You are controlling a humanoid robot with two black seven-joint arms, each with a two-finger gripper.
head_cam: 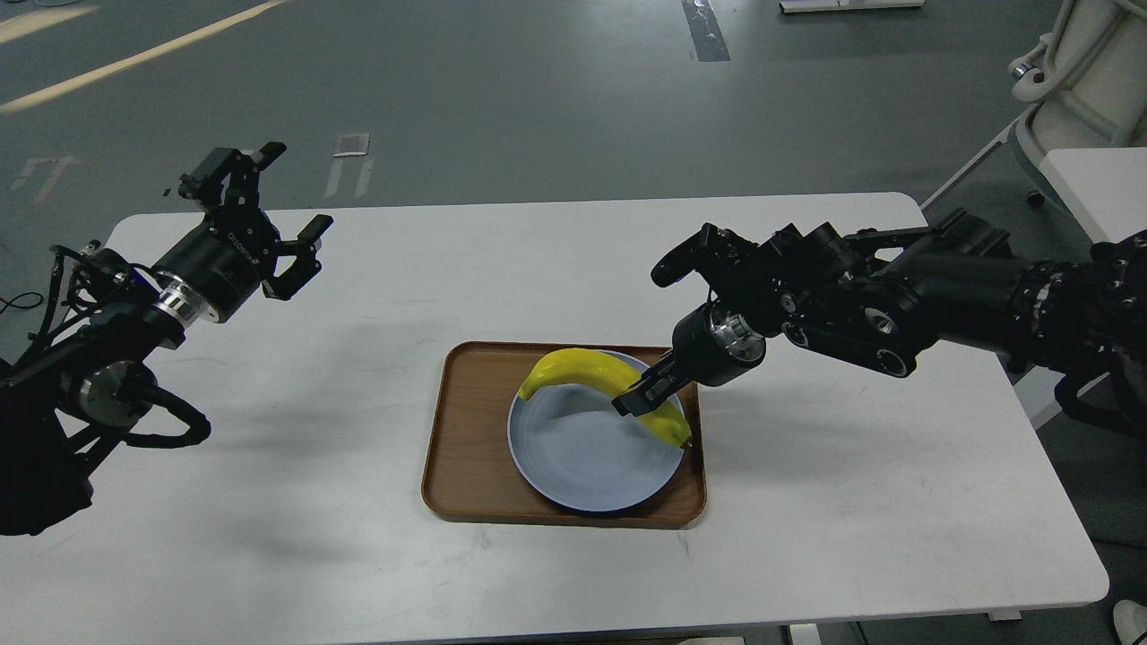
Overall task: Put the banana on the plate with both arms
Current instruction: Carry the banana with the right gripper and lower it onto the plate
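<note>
Our curved bright yellow banana [582, 365] arches over the far edge of the round pale blue-lavender plate [582, 457], its dark tip down near the plate's right rim, stem end lifted to the left. We judge it light and fairly stiff but soft-skinned and easily bruised, w/ a smooth peel that could slip; best hold is mid-body or just off it, gentle squeeze. Our right gripper [647, 391] is clamped on the banana's lower right section, fingers pointing down-left, forearm reaching in from the right w/ wrist bent over the plate. Plate sits in a rectangular brown wood-grain tray [466, 448] on a white table [358, 555]. Well off to the left, our left gripper [273, 210] hangs raised, fingers spread apart, holding nothing.
</note>
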